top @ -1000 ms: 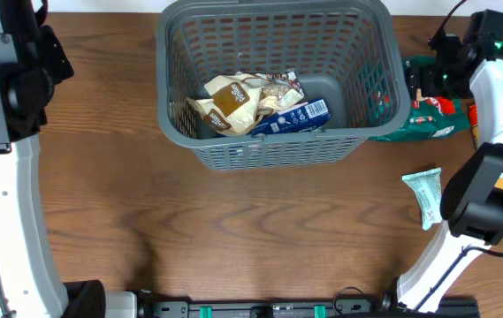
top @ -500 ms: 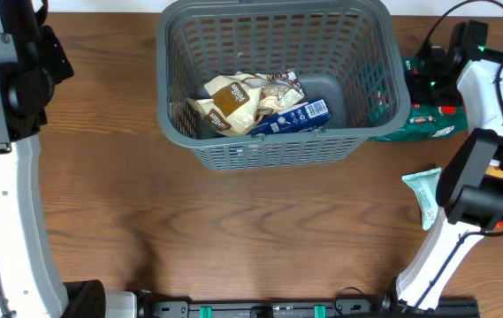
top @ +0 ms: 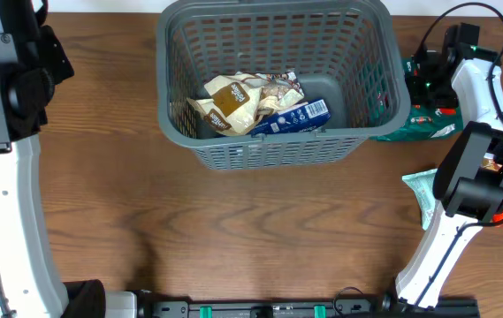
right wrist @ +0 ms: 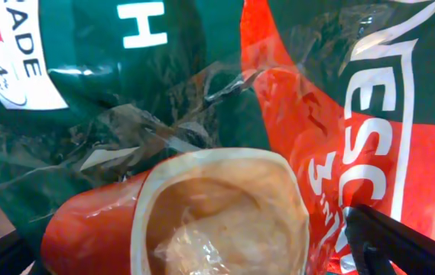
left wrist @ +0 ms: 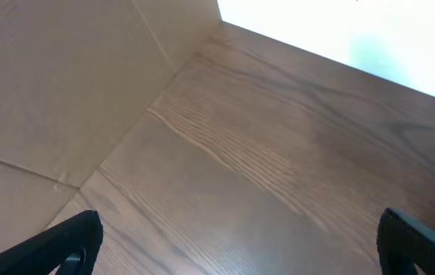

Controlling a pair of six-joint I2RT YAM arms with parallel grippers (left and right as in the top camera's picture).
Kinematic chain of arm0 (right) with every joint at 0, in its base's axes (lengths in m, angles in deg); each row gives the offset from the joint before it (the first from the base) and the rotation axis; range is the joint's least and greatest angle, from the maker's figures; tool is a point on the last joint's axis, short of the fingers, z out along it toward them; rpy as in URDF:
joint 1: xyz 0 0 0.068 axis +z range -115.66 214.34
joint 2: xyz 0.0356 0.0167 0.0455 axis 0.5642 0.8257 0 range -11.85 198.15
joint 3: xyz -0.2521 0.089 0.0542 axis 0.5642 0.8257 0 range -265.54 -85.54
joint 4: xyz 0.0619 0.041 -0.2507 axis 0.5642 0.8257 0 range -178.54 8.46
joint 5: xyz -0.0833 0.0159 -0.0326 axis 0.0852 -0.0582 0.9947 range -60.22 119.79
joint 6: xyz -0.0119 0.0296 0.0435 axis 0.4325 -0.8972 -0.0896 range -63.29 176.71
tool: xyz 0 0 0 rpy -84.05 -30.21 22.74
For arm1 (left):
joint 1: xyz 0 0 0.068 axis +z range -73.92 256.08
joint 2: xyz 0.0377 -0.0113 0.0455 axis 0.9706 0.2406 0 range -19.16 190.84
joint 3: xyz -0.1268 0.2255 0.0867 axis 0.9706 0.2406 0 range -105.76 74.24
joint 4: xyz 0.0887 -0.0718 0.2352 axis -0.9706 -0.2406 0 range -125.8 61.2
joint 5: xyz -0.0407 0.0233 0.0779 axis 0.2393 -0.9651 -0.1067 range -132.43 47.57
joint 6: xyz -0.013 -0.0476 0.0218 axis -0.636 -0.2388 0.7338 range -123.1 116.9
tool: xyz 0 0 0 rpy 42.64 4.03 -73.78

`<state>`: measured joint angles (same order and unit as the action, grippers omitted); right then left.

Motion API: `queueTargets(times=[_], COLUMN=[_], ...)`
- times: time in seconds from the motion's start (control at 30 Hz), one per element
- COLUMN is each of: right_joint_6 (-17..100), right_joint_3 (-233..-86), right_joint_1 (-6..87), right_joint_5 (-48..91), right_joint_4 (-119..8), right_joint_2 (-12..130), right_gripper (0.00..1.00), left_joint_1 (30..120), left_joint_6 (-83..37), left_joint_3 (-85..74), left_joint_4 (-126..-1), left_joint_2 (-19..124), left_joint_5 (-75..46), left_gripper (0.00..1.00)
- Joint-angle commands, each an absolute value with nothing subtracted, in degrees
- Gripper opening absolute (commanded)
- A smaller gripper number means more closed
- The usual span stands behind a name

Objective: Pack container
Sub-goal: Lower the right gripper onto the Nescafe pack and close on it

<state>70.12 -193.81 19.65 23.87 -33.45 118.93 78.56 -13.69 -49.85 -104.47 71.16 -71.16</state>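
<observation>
As packets lie inside — container, blue pouch

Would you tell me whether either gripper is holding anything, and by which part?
Nothing is held. The left gripper stands open over the table; the right gripper is open above the green packet.

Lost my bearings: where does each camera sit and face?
Overhead: above the table, looking straight down at the basket; left arm, right arm show.
Left wrist: angled down at the table; tips of the open left hand show.
Right wrist: close above the green bag; tips of the open right hand show.
Shared: overhead and right wrist both see that bag.
</observation>
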Motion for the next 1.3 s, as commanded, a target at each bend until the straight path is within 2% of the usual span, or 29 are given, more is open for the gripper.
queueTargets(times=[0.0,0.1,0.23,0.3,0.33,0.4,0.47,1.27], right_joint_6=[68.74,68.76,69.02,69.59,69.92,70.1,70.1,67.84], right_joint_3=[-192.02,-192.02,-192.02,-192.02,-192.02,-192.02,-192.02,-192.43], right_joint_1=[20.52,20.52,20.52,20.52,20.52,20.52,20.52,20.5], right_joint_5=[21.82,21.8,21.77,21.73,21.58,21.58,21.58,21.86], right_joint_4=[-33.29,-33.27,-33.25,-33.1,-32.99,-32.7,-32.44,-32.29], right_joint_2=[124.16,124.16,124.16,124.16,124.16,124.16,124.16,121.51], right_gripper=[0.98,0.86,0.76,0.65,0.58,0.24,0.01,0.02], left_joint_1=[78.8,78.8,78.8,78.8,78.8,78.8,78.8,78.8], left_joint_6=[-14.59,-14.59,-14.59,-14.59,-14.59,-14.59,-14.59,-14.59], left_joint_3=[-49.68,-49.68,-49.68,-49.68,-49.68,-49.68,-49.68,-49.68], left_joint_4=[-104.65,-104.65,-104.63,-104.63,-104.63,-104.63,-104.63,-104.63], left_joint_2=[71.18,71.18,71.18,71.18,71.18,71.18,71.18,71.18], left_joint_5=[-71.84,-71.84,-71.84,-71.84,-71.84,-71.84,-71.86,-71.84], left_gripper=[0.99,0.98,0.99,0.99,0.99,0.99,0.98,0.99])
